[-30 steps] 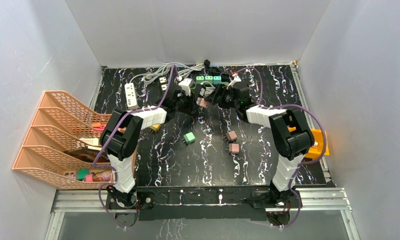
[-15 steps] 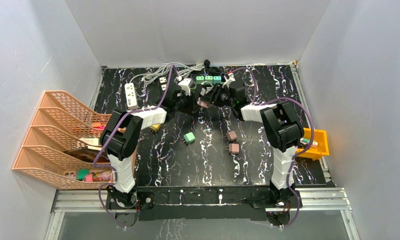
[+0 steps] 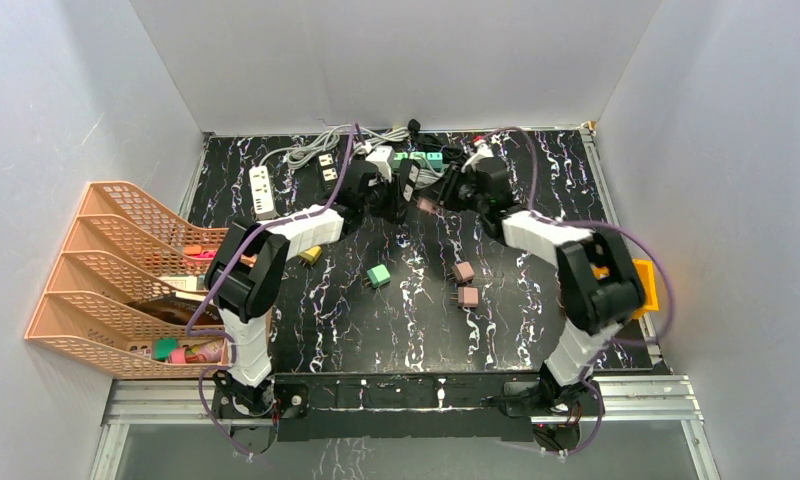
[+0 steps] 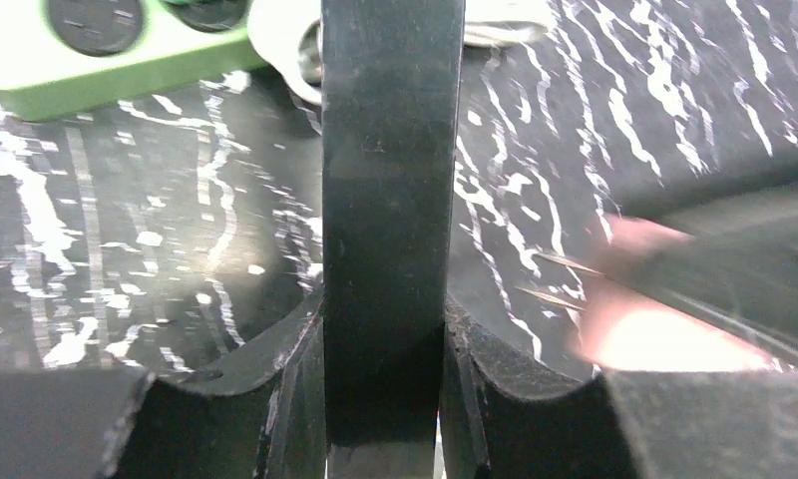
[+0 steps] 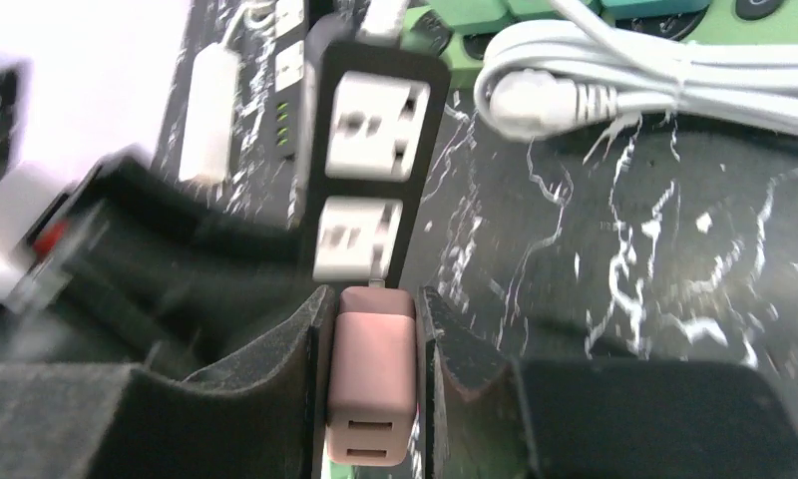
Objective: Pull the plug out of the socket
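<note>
Grips a dusty-pink, boxy plug [image 5: 372,384] snugly in the right gripper [image 5: 373,299], at the table's far middle. Shows two slots on its near face and thin prongs at its far end, just short of the black power strip [image 5: 367,190] with white outlets. Pinches that strip edge-on in the left gripper [image 4: 385,309]. Farther back, green power strip [image 5: 465,15], white cable [image 5: 674,90]

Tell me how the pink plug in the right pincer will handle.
The pink plug looks like a stiff, boxy plastic shell, so it likely won't flex. It seems small, probably light. Its smooth sides, squeezed by the right pincer, might slip if tugged.
</note>
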Robot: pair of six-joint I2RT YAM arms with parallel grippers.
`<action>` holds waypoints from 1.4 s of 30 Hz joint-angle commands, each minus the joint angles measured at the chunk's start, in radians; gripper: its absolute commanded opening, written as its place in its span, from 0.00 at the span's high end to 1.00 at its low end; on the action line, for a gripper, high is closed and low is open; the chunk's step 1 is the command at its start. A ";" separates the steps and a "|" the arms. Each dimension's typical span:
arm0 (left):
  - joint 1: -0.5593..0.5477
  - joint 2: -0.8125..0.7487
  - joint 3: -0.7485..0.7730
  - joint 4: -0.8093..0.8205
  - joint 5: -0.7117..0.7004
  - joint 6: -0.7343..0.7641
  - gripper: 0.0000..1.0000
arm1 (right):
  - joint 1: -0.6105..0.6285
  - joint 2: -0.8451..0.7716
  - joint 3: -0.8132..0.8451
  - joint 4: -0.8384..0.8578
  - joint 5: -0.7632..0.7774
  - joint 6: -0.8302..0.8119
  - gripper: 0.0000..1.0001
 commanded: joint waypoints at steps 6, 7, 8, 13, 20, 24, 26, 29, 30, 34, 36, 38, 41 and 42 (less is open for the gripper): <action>0.048 -0.010 0.099 -0.023 -0.268 -0.008 1.00 | -0.247 -0.312 -0.251 0.106 -0.405 0.076 1.00; 0.048 -0.013 0.094 -0.015 -0.258 -0.007 1.00 | -0.253 -0.327 -0.268 0.078 -0.390 0.053 1.00; 0.048 -0.017 0.085 0.002 -0.239 -0.004 1.00 | -0.254 -0.344 -0.283 0.035 -0.353 0.006 1.00; 0.048 -0.018 0.059 0.092 -0.087 0.015 1.00 | -0.254 -0.320 -0.346 -0.047 -0.267 -0.120 1.00; 0.047 -0.016 0.078 0.105 0.107 0.075 1.00 | -0.254 -0.151 -0.352 0.009 -0.334 -0.120 1.00; 0.047 -0.064 0.045 0.123 0.156 0.115 1.00 | -0.254 -0.075 -0.345 0.021 -0.333 -0.110 1.00; 0.047 -0.084 0.045 0.116 0.171 0.129 1.00 | -0.254 -0.031 -0.341 0.040 -0.356 -0.091 1.00; 0.047 -0.102 0.074 0.070 0.178 0.145 1.00 | -0.255 0.004 -0.336 0.046 -0.353 -0.084 1.00; 0.047 -0.108 0.085 0.058 0.183 0.151 1.00 | -0.253 0.012 -0.336 0.045 -0.348 -0.084 1.00; 0.047 -0.129 0.113 0.039 0.194 0.152 1.00 | -0.248 0.006 -0.352 0.044 -0.319 -0.088 0.87; 0.047 -0.132 0.127 0.034 0.202 0.152 1.00 | -0.241 -0.014 -0.359 0.024 -0.287 -0.101 0.76; 0.047 -0.133 0.138 0.031 0.212 0.150 1.00 | -0.224 -0.040 -0.361 -0.005 -0.248 -0.120 0.65; 0.047 -0.132 0.152 0.025 0.224 0.147 1.00 | -0.201 -0.076 -0.350 -0.063 -0.181 -0.146 0.53; 0.047 -0.131 0.157 0.020 0.225 0.148 1.00 | -0.193 -0.092 -0.345 -0.087 -0.153 -0.152 0.50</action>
